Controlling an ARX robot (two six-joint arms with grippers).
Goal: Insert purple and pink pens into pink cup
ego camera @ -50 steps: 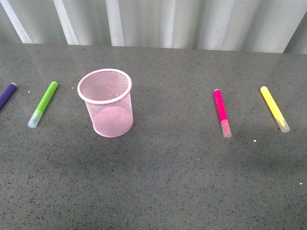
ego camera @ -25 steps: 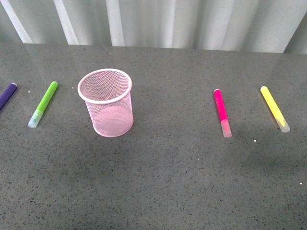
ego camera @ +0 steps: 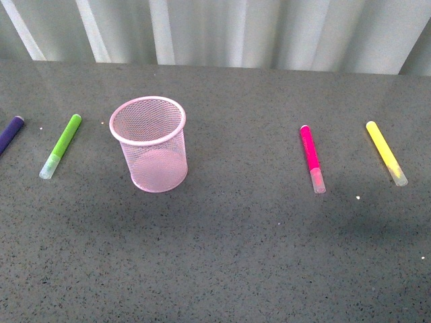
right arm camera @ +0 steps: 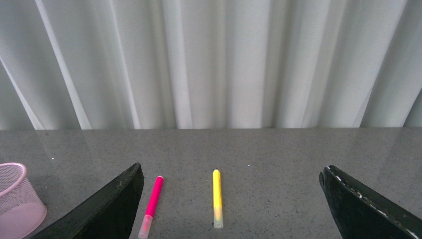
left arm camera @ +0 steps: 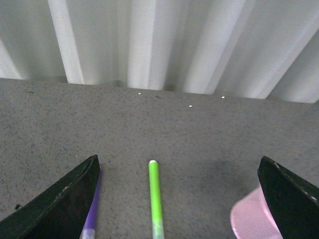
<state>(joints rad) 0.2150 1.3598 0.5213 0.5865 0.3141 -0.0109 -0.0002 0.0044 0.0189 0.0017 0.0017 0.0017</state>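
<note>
No text, label, brand, number or sign can be read in any view; the pink pen (ego camera: 310, 155), the purple pen (ego camera: 9, 133) at the left edge of the front view and the pink cup (ego camera: 156, 167) show only plain colour; any fine print on the barrels is too small to tell.

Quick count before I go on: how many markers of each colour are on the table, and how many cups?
Dark purple marker, cut off by the front view's left edge: 1
Lime-green marker: 1
Magenta-pink marker: 1
Yellow marker: 1
Pale pink wire-mesh cup, upright and empty: 1
Total: 5 things, 4 markers and 1 cup.
</note>
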